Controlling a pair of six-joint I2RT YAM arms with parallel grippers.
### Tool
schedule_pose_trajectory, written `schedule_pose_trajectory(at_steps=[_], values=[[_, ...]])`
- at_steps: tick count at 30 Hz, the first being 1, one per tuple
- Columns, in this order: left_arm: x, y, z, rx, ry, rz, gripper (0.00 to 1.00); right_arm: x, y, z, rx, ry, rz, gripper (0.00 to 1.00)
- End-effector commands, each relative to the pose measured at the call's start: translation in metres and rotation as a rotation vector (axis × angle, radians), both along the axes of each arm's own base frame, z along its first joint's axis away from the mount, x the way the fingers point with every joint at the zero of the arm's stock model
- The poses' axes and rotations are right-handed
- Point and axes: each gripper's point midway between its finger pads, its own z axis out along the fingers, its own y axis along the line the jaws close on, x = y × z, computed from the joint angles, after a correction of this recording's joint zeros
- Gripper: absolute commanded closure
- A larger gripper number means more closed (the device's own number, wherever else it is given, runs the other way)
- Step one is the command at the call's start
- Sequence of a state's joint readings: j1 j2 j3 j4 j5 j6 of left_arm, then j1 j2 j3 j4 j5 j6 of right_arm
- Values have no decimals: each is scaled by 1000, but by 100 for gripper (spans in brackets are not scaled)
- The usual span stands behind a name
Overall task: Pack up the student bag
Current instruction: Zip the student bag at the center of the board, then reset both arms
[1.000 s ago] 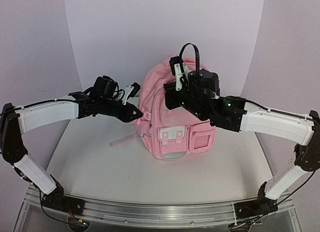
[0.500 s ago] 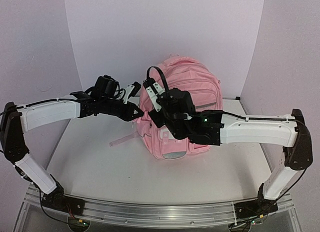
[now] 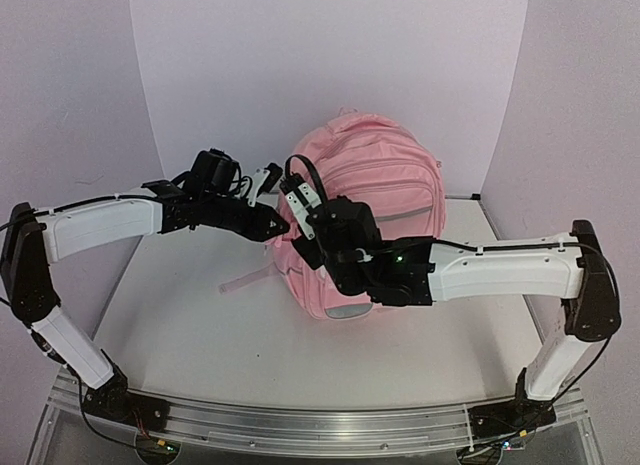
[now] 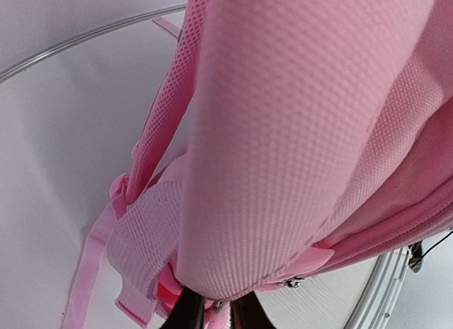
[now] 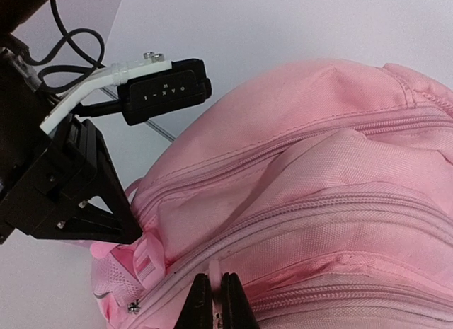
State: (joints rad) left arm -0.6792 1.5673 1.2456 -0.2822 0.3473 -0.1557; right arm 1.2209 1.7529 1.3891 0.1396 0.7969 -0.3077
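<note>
On the white tabletop (image 3: 200,335), near the back wall, the large pink fabric backpack (image 3: 390,180) stands upright. The left gripper (image 3: 284,226) pinches the backpack's side edge, jaws nearly together. The right gripper (image 5: 214,279), jaws almost touching, nips a thin pink zip-pull ribbon (image 5: 213,262) on its front.

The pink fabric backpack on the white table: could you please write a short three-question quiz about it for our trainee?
1. True or false: the pink fabric backpack lies flat on the white table.
2. The left gripper has its jaws pinching the backpack at: A its top handle; B its side edge; C its front patch.
3. What thin thing do the jaws of the right gripper hold?
Key: 1 false, it stands upright; 2 B; 3 a pink zip pull tab.
</note>
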Motion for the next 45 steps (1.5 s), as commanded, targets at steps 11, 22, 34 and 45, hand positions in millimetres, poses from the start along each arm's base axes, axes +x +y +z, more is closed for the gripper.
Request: schedule_pose_trajectory(at_steps=[11, 22, 34, 45], values=[[17, 28, 71, -66, -109, 96, 24, -18, -15, 132, 371, 13, 128, 2], [72, 147, 112, -104, -144, 388, 4, 91, -161, 167, 604, 67, -104, 2], [90, 293, 114, -117, -238, 811, 0, 143, -372, 106, 759, 86, -506, 2], [53, 350, 53, -5, -472, 1083, 0, 80, -399, 61, 755, -204, -473, 2]])
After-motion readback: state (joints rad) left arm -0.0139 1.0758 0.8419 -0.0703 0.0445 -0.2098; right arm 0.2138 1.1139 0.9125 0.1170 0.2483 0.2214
